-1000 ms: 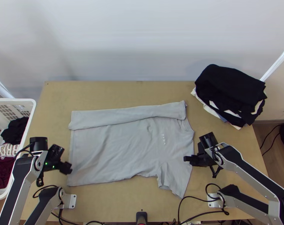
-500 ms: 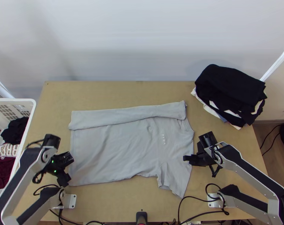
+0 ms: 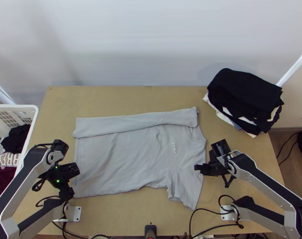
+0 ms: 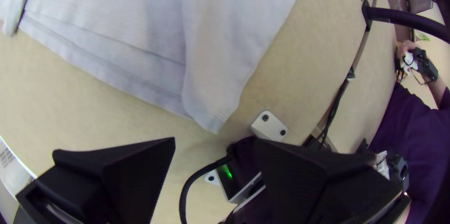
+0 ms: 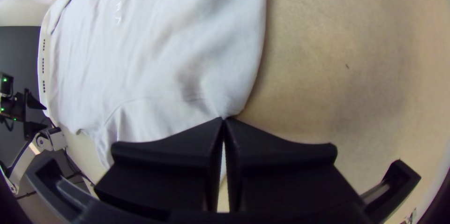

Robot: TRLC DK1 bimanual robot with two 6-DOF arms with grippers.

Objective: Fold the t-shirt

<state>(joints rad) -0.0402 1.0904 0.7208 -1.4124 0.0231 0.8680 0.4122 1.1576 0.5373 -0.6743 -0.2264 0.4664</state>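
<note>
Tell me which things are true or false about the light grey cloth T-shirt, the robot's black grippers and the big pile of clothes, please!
1. The T-shirt has its far side folded over in a long strip. True.
2. The near sleeve is folded under the shirt. False: the near sleeve sticks out.
3. The right gripper is shut at the shirt's edge. True.
4. Both grippers are shut. False: the left gripper is open.
5. Everything in the pile is black. False: the pile has white cloth too.
</note>
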